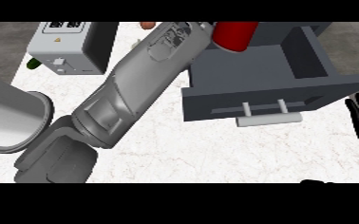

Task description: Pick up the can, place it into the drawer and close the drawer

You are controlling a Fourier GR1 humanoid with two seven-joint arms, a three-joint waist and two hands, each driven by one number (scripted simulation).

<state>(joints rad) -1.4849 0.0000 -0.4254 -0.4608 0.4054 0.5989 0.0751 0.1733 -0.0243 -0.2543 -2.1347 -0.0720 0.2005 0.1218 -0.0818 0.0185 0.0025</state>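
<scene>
The red can (pixel 235 36) shows at the top edge, right beside the end of my left forearm (pixel 140 83), over the back left part of the open grey drawer (pixel 308 61). I cannot tell whether it hangs above the drawer or stands in it. My left hand is hidden past the wrist. The drawer is pulled out toward me, and its pale handle (pixel 269 117) faces the front. A black part of my right hand (pixel 353 116) shows at the right edge, close to the drawer's front corner.
A grey box-shaped appliance (pixel 67 47) stands at the back left with a green item (pixel 32 64) beside it. A large round grey vessel (pixel 21 121) sits at the left edge. A small orange object (pixel 147 25) lies at the top edge.
</scene>
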